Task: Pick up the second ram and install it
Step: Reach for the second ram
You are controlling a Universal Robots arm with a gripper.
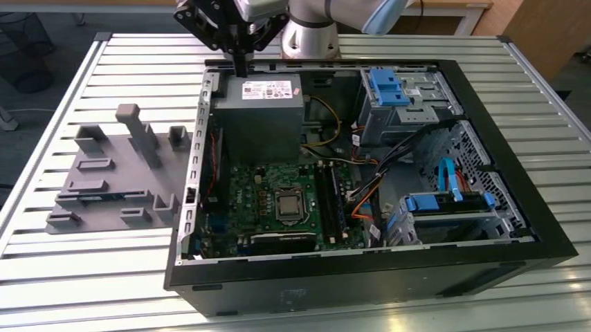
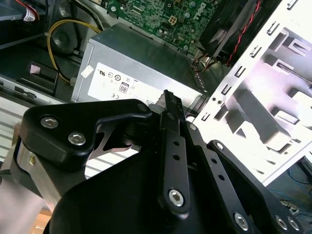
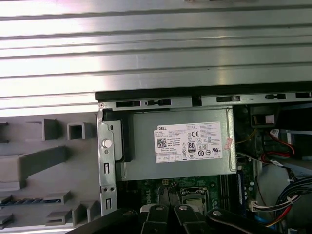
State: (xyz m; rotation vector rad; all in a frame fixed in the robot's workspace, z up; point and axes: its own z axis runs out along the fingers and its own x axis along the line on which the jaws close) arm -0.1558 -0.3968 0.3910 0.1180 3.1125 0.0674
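The ram seems to be the thin blue-green strip [image 1: 93, 198] standing edge-up in a slot of the grey tray [image 1: 111, 214], also seen in the first wrist view as a bluish strip [image 3: 29, 200]. My gripper [image 1: 242, 69] hangs above the back edge of the open computer case [image 1: 351, 277], over the power supply [image 1: 259, 104]. Its black fingers [image 2: 170, 105] are pressed together with nothing between them. The gripper is well away from the tray. The green motherboard [image 1: 277, 200] lies inside the case, with dark memory slots [image 1: 329, 200] beside the processor.
The tray's upright posts [image 1: 138, 131] rise at the exterior view's left of the case. Drive cages with blue clips [image 1: 388, 86] and loose cables [image 1: 369, 187] fill the case's right half. The slatted metal table [image 1: 93, 277] surrounds everything.
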